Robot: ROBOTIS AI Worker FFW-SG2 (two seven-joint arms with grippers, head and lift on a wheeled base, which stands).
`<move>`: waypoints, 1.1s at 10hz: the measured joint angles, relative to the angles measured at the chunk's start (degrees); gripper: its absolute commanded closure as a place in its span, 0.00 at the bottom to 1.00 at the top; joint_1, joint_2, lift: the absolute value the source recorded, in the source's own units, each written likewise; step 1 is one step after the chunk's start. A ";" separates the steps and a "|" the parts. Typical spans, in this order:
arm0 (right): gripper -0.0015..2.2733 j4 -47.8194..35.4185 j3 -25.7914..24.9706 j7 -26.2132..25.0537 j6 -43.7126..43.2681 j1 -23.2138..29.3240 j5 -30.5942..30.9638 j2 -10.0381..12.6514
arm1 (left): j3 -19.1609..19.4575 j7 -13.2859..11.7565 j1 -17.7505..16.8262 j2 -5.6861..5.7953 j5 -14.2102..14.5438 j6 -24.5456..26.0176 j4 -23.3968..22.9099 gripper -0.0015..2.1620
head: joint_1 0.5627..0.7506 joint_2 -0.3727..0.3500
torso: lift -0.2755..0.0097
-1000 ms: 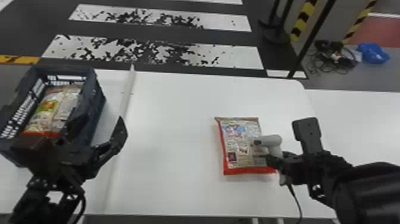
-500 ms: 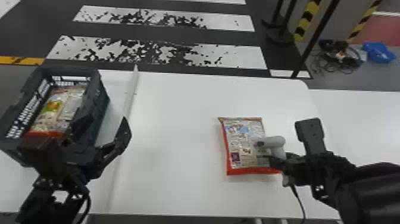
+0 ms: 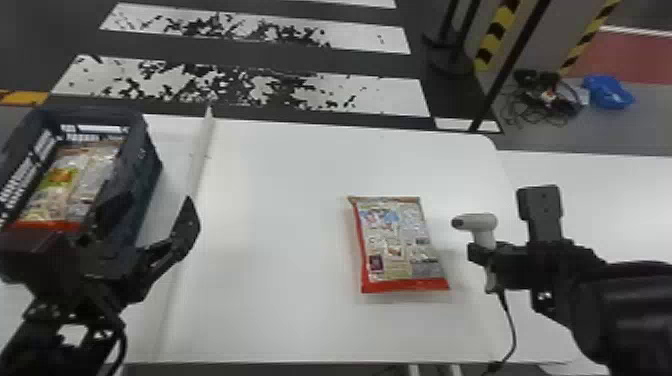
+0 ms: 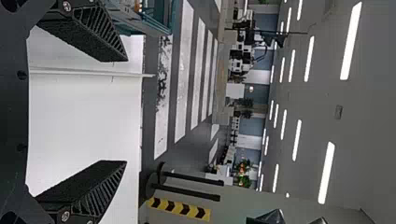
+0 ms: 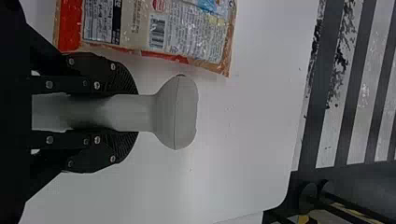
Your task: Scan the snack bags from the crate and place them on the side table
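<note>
On the white table lies a snack bag [image 3: 400,245] with a red edge, printed side up; the right wrist view shows the bag [image 5: 159,28] beside the scanner. My right gripper [image 3: 482,255] is shut on the grip of a grey hand scanner [image 3: 477,221], just right of the bag and apart from it. In the right wrist view, the right gripper [image 5: 133,113] has its fingers on both sides of the scanner [image 5: 180,113]. My left gripper [image 3: 150,210] stands open near the crate [image 3: 142,165], which holds more snack bags [image 3: 65,185]. The left gripper [image 4: 125,111] has nothing between its fingers.
A raised white strip [image 3: 200,150] runs along the table between crate and bag. The scanner's cable [image 3: 511,320] hangs toward the front edge. Another white surface [image 3: 610,200] adjoins on the right. Posts [image 3: 452,60] stand beyond the table.
The right gripper has carried the scanner to the right, off the bag's lower right part that it covered before. The bag has stayed in place, and the left gripper keeps its position beside the crate.
</note>
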 measured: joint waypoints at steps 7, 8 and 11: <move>0.99 15.91 -1.70 -0.44 -9.78 -5.41 0.03 -2.54 | -0.04 0.00 0.50 -0.09 0.00 -0.16 -0.43 0.05 | 0.70 0.19 | 0.68; 0.99 17.15 -1.57 -0.44 -10.31 -5.79 0.03 -2.71 | -0.08 0.00 0.53 -0.09 0.00 -0.19 -0.43 0.05 | 0.70 0.18 | 0.68; 0.87 18.92 -1.07 -0.44 -10.75 -6.16 0.11 -2.87 | -0.09 0.00 0.60 -0.09 0.00 -0.23 -0.43 0.05 | 0.70 0.18 | 0.68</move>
